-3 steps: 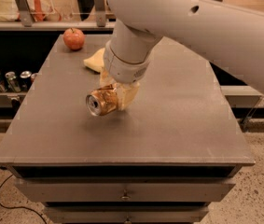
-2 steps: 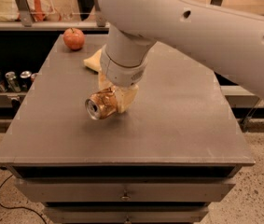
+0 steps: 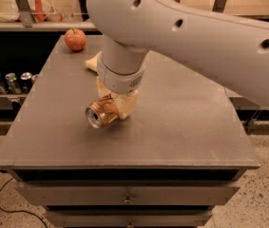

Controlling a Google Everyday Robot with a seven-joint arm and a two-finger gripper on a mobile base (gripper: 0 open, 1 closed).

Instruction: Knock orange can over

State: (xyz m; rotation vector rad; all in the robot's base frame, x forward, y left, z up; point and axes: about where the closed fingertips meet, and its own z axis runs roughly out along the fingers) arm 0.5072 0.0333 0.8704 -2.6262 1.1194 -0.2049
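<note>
Can (image 3: 102, 114) lies on its side mid-table (image 3: 196, 127), top facing front-left, right against my gripper (image 3: 118, 106); knock looks done to me; next move: back off gently so it doesn't roll; I'm clamped on it; my wrist hides the pale thing behind.

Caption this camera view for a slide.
Pale gripper against a shiny orange aluminium can tipped on its side over the grey table, round red apple behind.
</note>
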